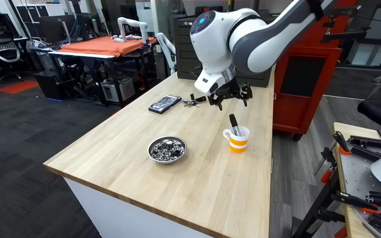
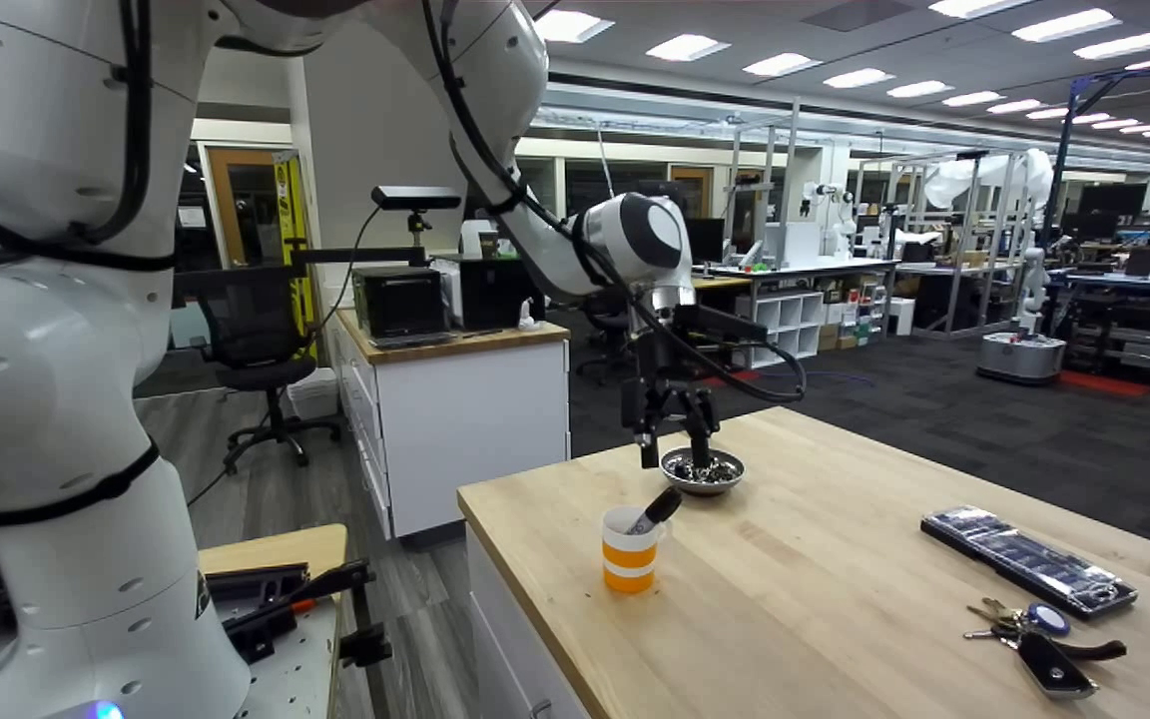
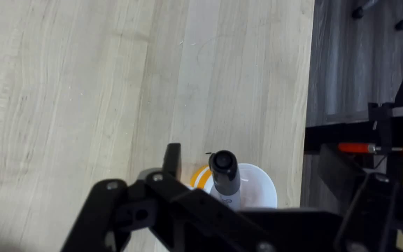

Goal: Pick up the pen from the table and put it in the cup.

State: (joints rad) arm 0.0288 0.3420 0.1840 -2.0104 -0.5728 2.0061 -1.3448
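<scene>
your pincer (image 1: 232, 104) hangs above the table (image 1: 193, 185), its fingers (image 3: 172, 161) wide apart. below them, in the wrist view, you look down on the black cap (image 3: 225, 176) of the pen (image 1: 234, 124); small dark marks show on its pale barrel (image 3: 231, 202), but you can't make out a word. the pen is in the cup (image 1: 238, 145), cap up and tilted toward the handle (image 1: 226, 134). the cup stands upright on the table, white with orange bands. further out, in both exterior views, you have the metal bowl (image 1: 170, 161) of shiny and dark bits, the flat dark case (image 1: 165, 104) with a clear top, and the keys (image 1: 191, 103) near it. beyond, pale lettering (image 1: 188, 23) on a dark drawer cabinet (image 1: 184, 46) is too small to read.
</scene>
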